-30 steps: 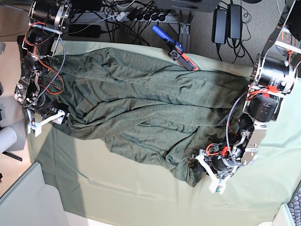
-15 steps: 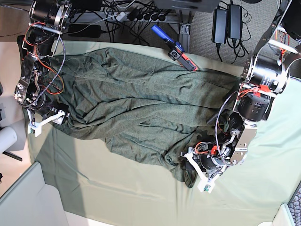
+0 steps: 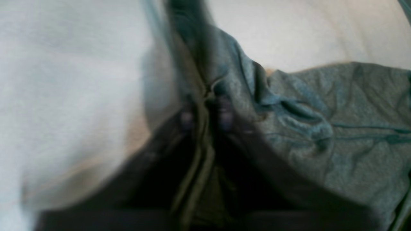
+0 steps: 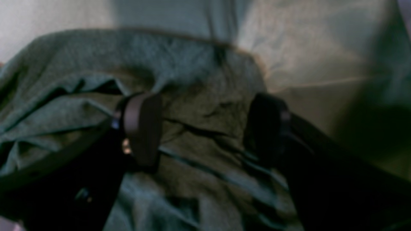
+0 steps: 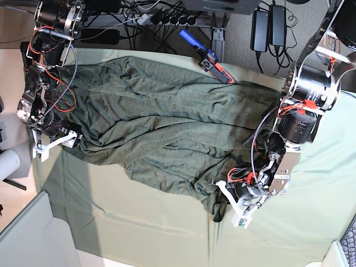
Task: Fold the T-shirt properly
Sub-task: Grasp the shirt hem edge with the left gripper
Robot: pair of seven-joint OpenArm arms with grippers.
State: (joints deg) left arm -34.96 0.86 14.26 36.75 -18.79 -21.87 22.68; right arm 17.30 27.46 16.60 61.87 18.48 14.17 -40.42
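Left wrist view: left gripper (image 3: 205, 115), fingers clamped on a bunched fold of the T-shirt (image 3: 337, 122).
Right wrist view: right gripper (image 4: 205, 128), fingers apart, over crumpled cloth – nothing gripped.
Base view: T-shirt (image 5: 167, 122) spread rumpled across the table (image 5: 139, 228). Step judged: taking corners – next, close the right fingers, then lift both.

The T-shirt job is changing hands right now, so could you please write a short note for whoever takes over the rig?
Left gripper: shut on a bunched edge of the T-shirt.
Right gripper: open, jaws apart over the shirt's other end, holding nothing.
The shirt lies rumpled and spread across the table cloth.
Done: one edge gripped.
Left: grip with the right gripper, then all folds; no neat fold shows yet.
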